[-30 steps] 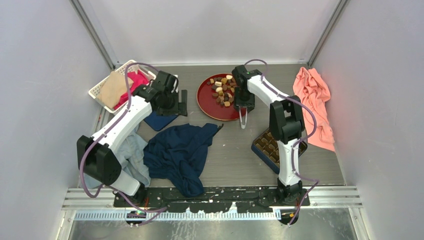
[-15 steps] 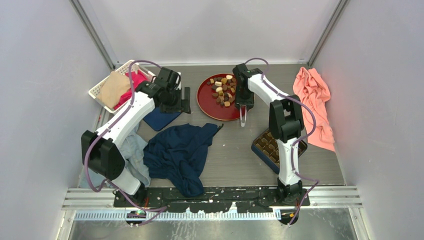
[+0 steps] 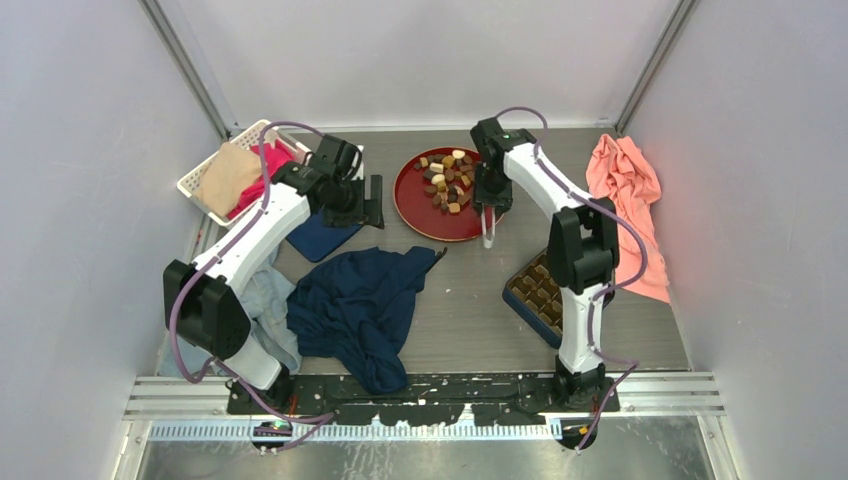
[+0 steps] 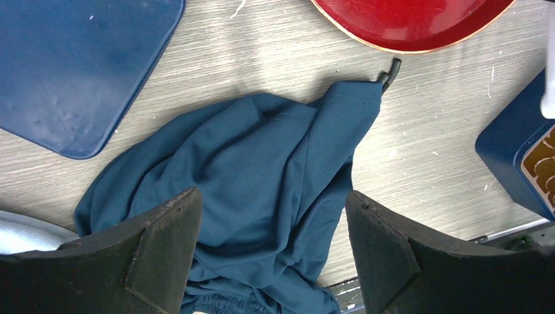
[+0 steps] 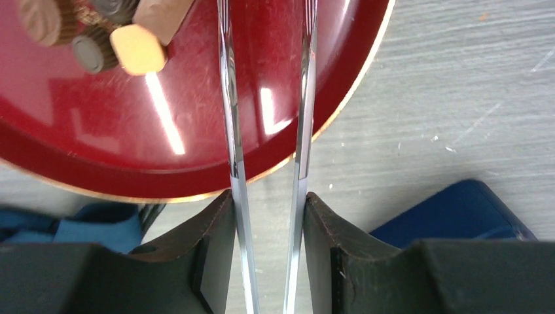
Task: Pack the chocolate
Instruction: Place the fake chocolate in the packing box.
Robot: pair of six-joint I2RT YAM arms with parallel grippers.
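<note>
Red round glossy tray [image 5: 131, 150] directly beneath right pincer [image 5: 268, 196], gold rim crossing under it. Thin metal tweezers [image 5: 230, 131] pinched between its pads, blades out over tray. Navy square gridded box [image 3: 522, 310] to the lower right of that pincer. Salmon-pink crumpled cloth [image 3: 630, 200] off to its right. Dark blue crumpled garment [image 4: 262, 163] below left pincer [image 4: 271, 195], flat navy lid [image 4: 78, 65] beside it. White lattice basket [image 3: 190, 192] farther left, tan and pink fabric inside.

A black end effector [image 5: 267, 199] grips shiny tongs [image 5: 229, 98], whose two thin arms reach apart over a red tray [image 5: 131, 163]. A few chocolate pieces [image 5: 137, 49] sit upper left. On the grey bench [image 5: 458, 78], a navy box [image 5: 451, 209] shows lower right.
</note>
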